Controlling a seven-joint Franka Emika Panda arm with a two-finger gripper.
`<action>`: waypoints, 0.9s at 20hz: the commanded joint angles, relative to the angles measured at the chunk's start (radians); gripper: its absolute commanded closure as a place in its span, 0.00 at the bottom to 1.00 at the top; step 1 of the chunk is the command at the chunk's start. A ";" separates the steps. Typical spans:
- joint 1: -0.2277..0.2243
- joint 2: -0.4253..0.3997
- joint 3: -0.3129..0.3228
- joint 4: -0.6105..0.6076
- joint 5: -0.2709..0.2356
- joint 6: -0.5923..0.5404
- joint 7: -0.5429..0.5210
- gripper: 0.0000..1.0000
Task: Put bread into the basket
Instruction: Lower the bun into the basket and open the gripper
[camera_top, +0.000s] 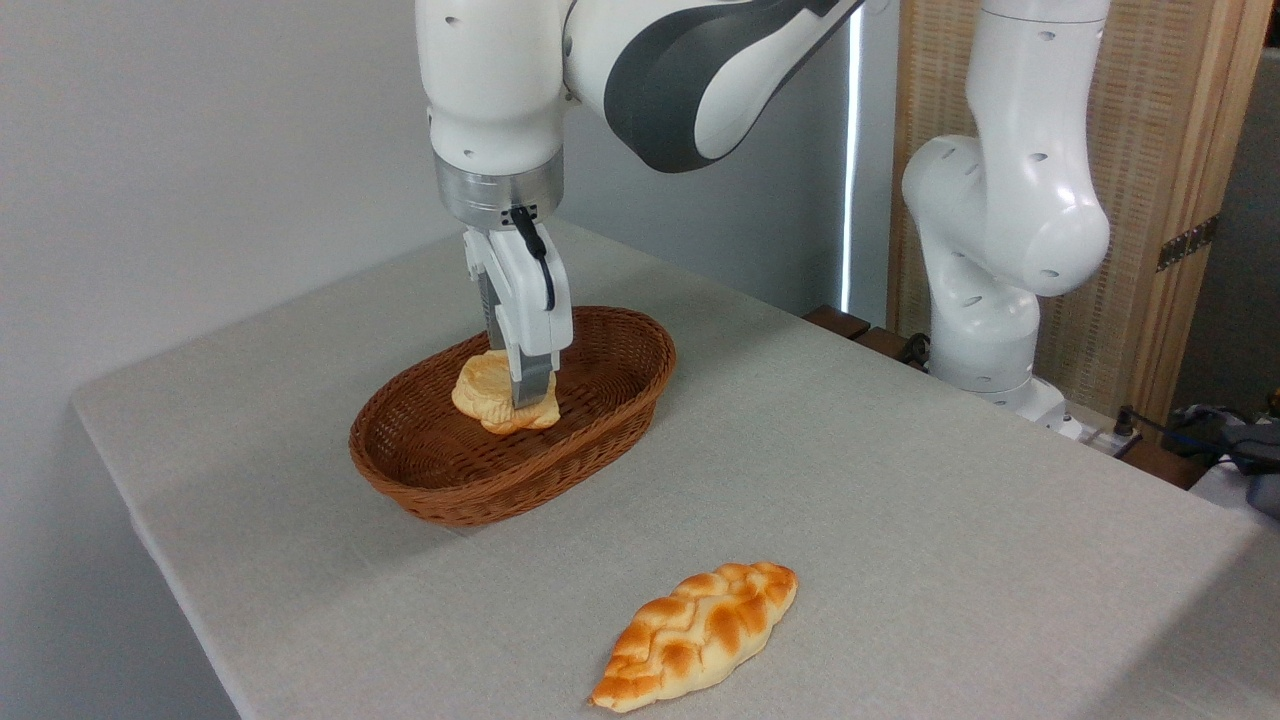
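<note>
Camera view, 1 fixed angle.

The basket (445, 480) is sitting on the table (900, 520), at about 8 o'clock from frame centre. Oval, reddish-brown wicker, flared rim, long axis running from 8 o'clock to 2 o'clock.

Over it is 1 item: the bread (484, 389), a small round bun, pale golden face showing. It is tilted above the basket floor, toward the 12 o'clock part of the interior, clear of the near rim.

The gripper (530, 397) is pointing straight down into the basket from the arm (495, 100) overhead. Its tip is overlapping the bun's 3 o'clock edge. The near finger (533, 385) is covering the contact spot and the far finger is mostly hidden behind it, so I cannot tell whether the jaws are pinching the bun or standing spread around it.

The braided loaf (700, 632) is lying on the table at 5 o'clock from the basket, well apart from it, outside any container, long axis running 7 o'clock to 1 o'clock.

The arm's base (985, 340) is standing at the table's 2 o'clock edge.
</note>
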 joint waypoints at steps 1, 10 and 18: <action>-0.003 0.002 0.003 0.008 -0.023 -0.005 -0.017 0.00; 0.004 -0.003 0.012 0.012 0.022 -0.014 -0.015 0.00; 0.021 -0.020 0.032 0.111 0.317 -0.098 -0.265 0.00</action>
